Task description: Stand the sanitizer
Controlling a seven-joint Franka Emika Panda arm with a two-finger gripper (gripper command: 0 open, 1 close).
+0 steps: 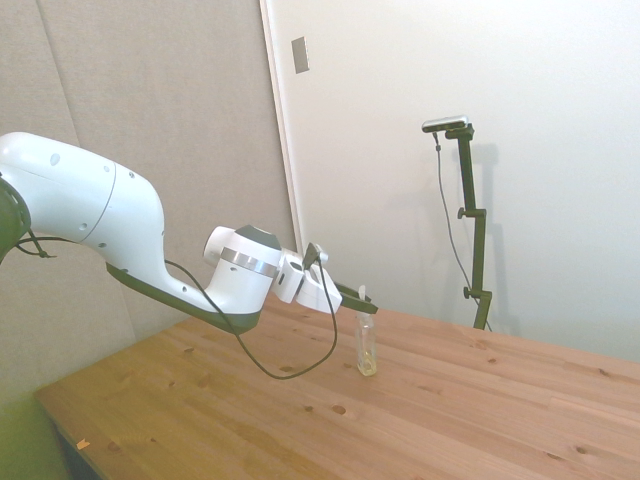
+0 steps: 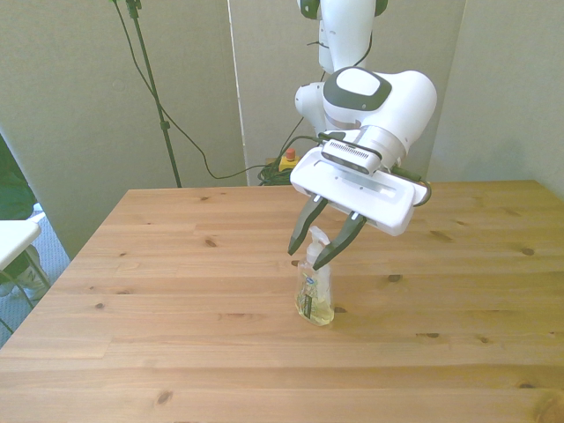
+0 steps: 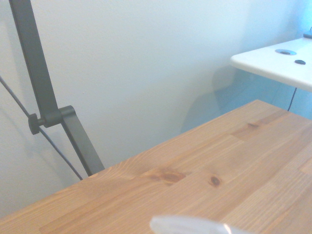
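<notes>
Nearest the wrist camera, only the white pump top [image 3: 187,225] shows; the front view reveals the whole slim clear sanitizer bottle [image 2: 315,295] upright mid-bench [image 2: 176,291]. White gripper [image 2: 327,241] slants down, dark fingers [image 2: 304,231] narrowly apart, flanking the pump.

The sanitizer [image 2: 315,295] stands upright between the open fingers [image 2: 304,227] of the gripper [image 2: 316,251], its pump top in the gap. Bare table [image 2: 176,264] lies all around the fingers; nothing else stands near them.
</notes>
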